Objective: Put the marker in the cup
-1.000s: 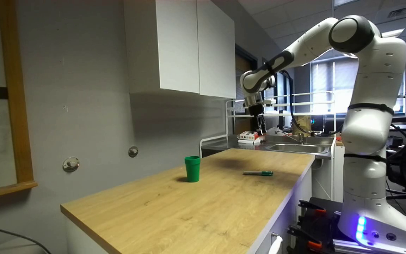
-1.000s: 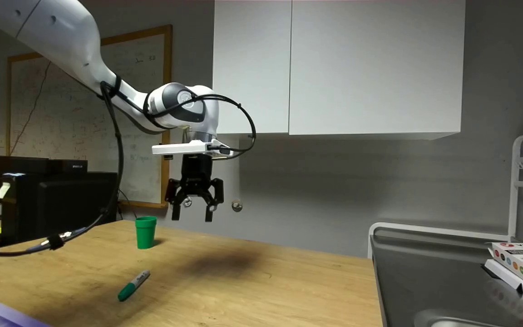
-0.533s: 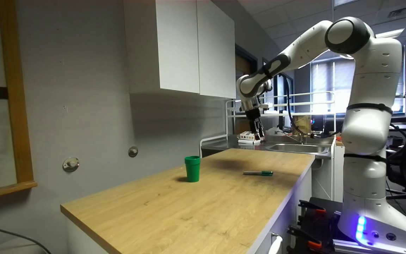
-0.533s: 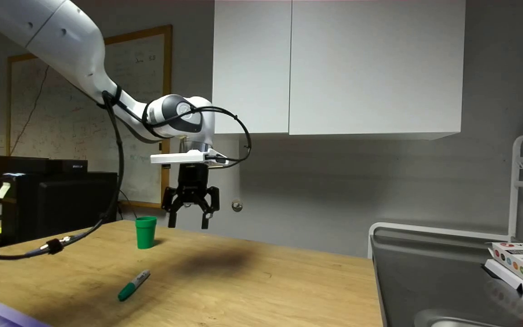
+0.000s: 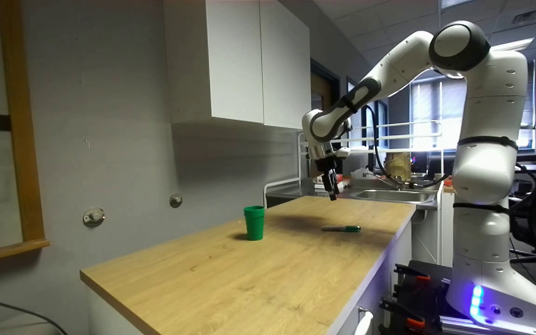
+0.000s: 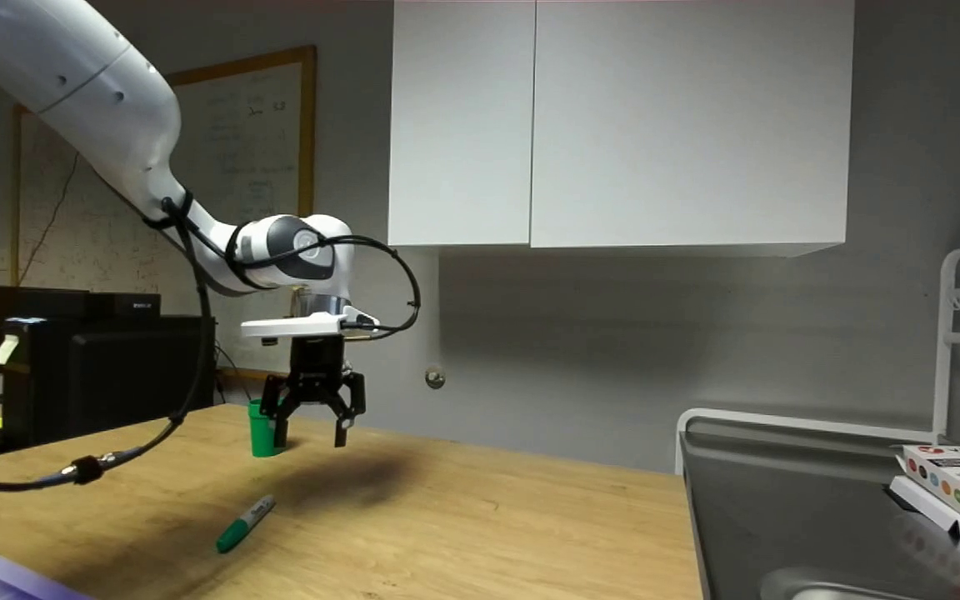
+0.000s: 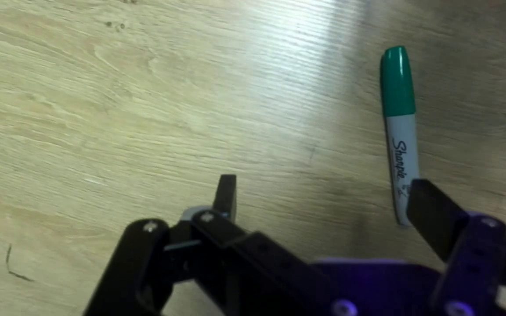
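Green plastic was suggested by the smooth wall of the cup (image 5: 254,224), which was seen upright at the left in an exterior view; the marker (image 5: 335,228) was seen lying at the right, well apart from it, on the same countertop (image 5: 231,279). No part of the transfer had been completed: grasp, lift, carry and release into the cup were all left to be done. The gripper (image 6: 311,435) was held above the countertop, its jaws spread wide with nothing clasped between them, and the approach was judged to be the step in hand. In the wrist view the marker's near end was partly masked by the finger (image 7: 435,215) at the right, so a shift rightward before descent was judged necessary.

A glossy green cap (image 7: 399,83) was shown at the marker's far end, joined to a pale grey barrel (image 7: 404,149) lettered in black, whose rounded form was judged liable to roll. The cup was narrowed slightly toward its base, below a wider collar. The countertop was streaked with fine grain and whitish glare.
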`<action>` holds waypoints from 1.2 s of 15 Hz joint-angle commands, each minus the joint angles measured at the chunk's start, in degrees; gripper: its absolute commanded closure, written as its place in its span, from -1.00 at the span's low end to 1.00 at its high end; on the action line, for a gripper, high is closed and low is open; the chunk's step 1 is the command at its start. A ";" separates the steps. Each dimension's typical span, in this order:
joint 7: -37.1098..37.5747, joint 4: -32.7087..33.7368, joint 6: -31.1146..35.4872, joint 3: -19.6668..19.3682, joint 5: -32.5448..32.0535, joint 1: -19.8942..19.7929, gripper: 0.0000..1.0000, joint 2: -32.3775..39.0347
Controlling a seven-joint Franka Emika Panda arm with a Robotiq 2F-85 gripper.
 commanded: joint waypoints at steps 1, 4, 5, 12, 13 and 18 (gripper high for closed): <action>1.30 -4.60 4.22 1.34 -0.62 0.81 -1.00 -0.55; -0.03 -7.53 6.72 1.45 0.36 1.24 -1.00 -0.55; -0.35 -8.69 7.52 1.45 0.64 1.37 -1.00 -0.77; -2.70 -13.92 11.53 1.80 2.00 2.15 -1.00 -0.77; -2.75 -14.03 11.35 1.94 1.78 2.28 -1.00 -0.52; -4.73 -13.34 10.37 2.05 1.76 2.63 -1.00 1.03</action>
